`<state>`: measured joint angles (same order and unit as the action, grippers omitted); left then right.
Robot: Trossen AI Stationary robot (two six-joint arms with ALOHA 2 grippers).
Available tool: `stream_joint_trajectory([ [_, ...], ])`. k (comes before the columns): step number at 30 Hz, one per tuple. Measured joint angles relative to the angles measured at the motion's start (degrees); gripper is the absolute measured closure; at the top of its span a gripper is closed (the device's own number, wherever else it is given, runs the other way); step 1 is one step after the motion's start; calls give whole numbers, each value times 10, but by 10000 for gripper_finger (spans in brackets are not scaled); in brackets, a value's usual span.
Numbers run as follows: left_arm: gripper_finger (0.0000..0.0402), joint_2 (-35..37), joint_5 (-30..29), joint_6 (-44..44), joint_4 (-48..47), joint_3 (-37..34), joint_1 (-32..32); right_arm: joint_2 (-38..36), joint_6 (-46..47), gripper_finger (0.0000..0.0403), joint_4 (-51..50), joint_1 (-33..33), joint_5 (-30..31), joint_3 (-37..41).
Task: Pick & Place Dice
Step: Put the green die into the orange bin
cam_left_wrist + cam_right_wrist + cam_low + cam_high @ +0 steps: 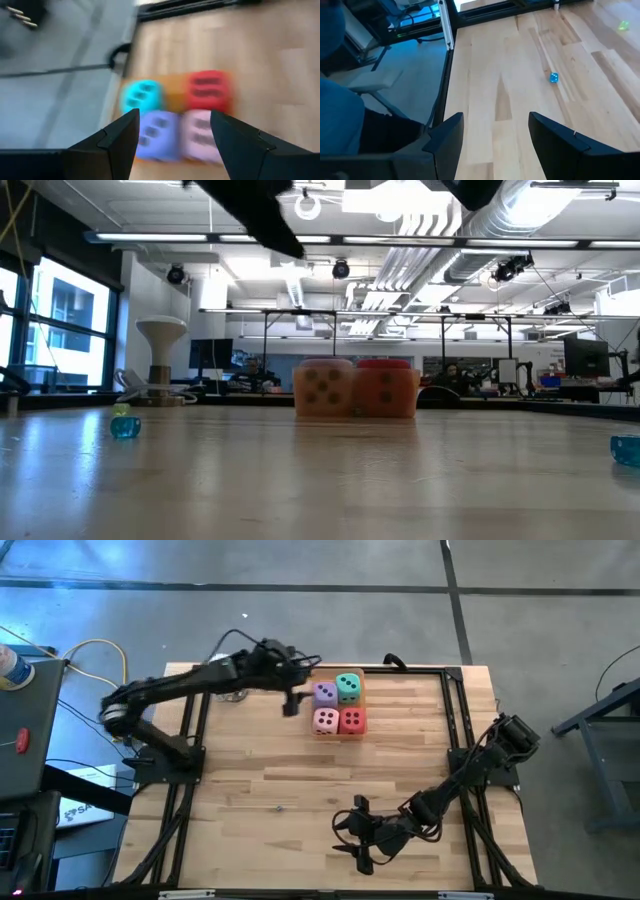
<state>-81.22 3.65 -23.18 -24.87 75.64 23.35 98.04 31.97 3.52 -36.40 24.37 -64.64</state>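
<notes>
Four dice sit packed in a two-by-two square at the table's far middle: one purple die (pixel 325 693), one teal-green die (pixel 348 687), one pink die (pixel 326 720) and one red die (pixel 352 720). The left gripper (pixel 292 702) hovers just beside the purple die with fingers spread. The right gripper (pixel 352 837) rests well apart near the front edge, also spread, with one small blue die (pixel 553 77) ahead of it.

The desk (pixel 300 790) has a light wooden plank top. Four dice sit on it in a tight two-by-two block, touching. Taking the pink die (pixel 325 721) as landmark: the red die (pixel 352 721) is just right of it, the purple die (pixel 325 694) directly behind it, the teal-green die (pixel 348 687) diagonally behind. A tiny blue die (pixel 553 77) lies well apart on bare wood.
</notes>
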Motion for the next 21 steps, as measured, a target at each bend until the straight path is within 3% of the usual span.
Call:
stream_joint_trajectory([
  [7, 167, 105, 142, 97, -225, -6, -32, 0, 13, 188, -3, 0, -6, 0],
  [10, 167, 118, 167, 149, -274, -32, -60, 0, 13, 188, -3, 0, -5, 0],
  [14, 167, 121, 89, 252, -282, -91, -113, 0, 13, 188, -3, 1, -5, 0],
  [21, 167, 125, -10, 307, -302, -175, -211, -1, -1, 188, -3, 2, -5, 0],
])
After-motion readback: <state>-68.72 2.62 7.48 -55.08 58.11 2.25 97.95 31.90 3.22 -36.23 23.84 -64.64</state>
